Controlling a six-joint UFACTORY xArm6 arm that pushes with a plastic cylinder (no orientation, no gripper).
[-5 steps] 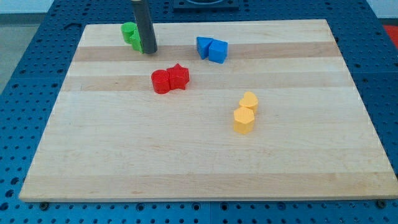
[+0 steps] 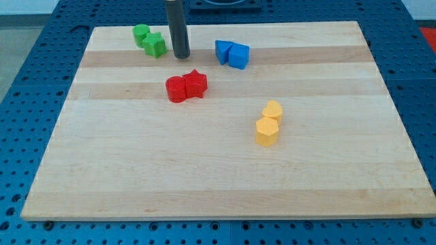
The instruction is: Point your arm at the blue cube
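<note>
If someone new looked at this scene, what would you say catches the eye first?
The dark rod, whose lower end is my tip, stands near the view's top between the green blocks on its left and the blue blocks on its right, touching neither. On the pale wooden board, a red pair sits centrally and a yellow pair lower right.

Rod (image 2: 178,27) was cut off by view's top; arm above it out of sight. Tip (image 2: 181,56) itself showed clear on board. Dark fixture (image 2: 225,5) at view's top was cropped, identity unclear. Perforated blue table (image 2: 27,75) ran past every edge. Rear green block (image 2: 141,33) was a cylinder.
</note>
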